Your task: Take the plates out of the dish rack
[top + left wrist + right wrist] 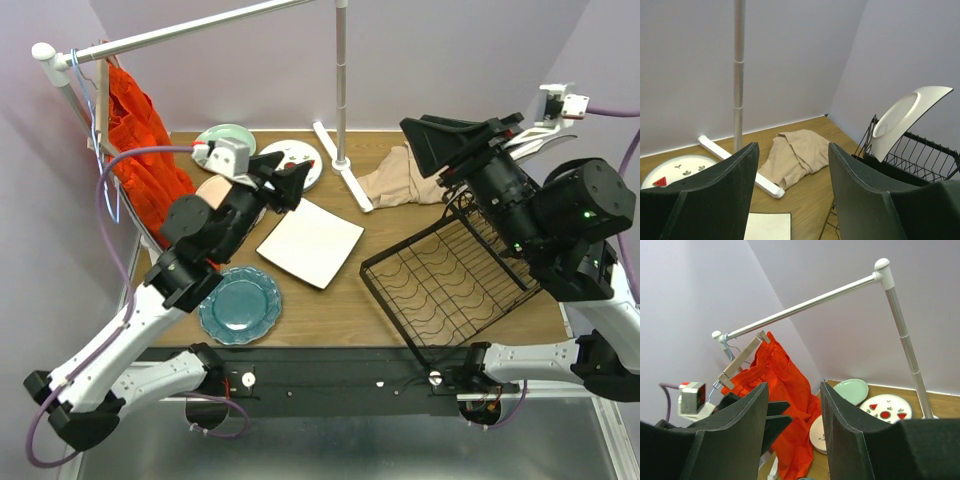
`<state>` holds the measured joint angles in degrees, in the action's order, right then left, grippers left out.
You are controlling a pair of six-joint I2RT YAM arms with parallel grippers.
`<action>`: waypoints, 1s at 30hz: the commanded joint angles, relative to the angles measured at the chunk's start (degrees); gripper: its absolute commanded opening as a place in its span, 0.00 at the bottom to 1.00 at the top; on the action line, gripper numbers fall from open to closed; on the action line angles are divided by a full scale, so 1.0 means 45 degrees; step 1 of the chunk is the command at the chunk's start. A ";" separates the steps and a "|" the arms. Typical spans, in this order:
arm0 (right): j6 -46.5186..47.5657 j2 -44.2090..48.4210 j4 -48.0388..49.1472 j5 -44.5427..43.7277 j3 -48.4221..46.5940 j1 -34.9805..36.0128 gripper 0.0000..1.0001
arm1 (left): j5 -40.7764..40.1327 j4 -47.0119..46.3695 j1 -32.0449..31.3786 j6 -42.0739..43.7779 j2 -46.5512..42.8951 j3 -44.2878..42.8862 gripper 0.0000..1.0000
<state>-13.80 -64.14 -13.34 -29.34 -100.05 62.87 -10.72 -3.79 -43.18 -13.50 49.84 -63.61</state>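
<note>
The black wire dish rack [440, 285] lies at the right of the table. In the left wrist view a plain white square plate [900, 117] leans tilted in the rack's upright section [925, 157]. Out on the table are a white square plate [310, 243], a teal scalloped plate [240, 305], a red-spotted plate [298, 158] and a pale green plate [225, 135]. A floral plate [857, 427] lies beside the orange garment. My left gripper [285, 178] [792, 150] hovers open and empty above the square plate. My right gripper [425, 140] [794, 387] is raised over the rack's far end, open and empty.
A white clothes rail [342, 80] stands at the back, its foot [340, 165] on the table. An orange garment [140, 140] hangs at the far left. A beige cloth [400, 175] lies crumpled beside the rail's foot, close to the rack.
</note>
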 commanded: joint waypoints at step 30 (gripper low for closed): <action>-0.0038 0.4018 -0.0257 -0.0159 0.0964 -0.0026 0.54 | -0.0742 -0.4763 -0.6009 0.5458 1.1632 -0.8534 0.65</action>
<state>-13.47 -48.23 -13.63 -29.47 -96.53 62.87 -12.80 -22.17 -68.20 5.37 95.94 -95.83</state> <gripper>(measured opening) 0.538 0.650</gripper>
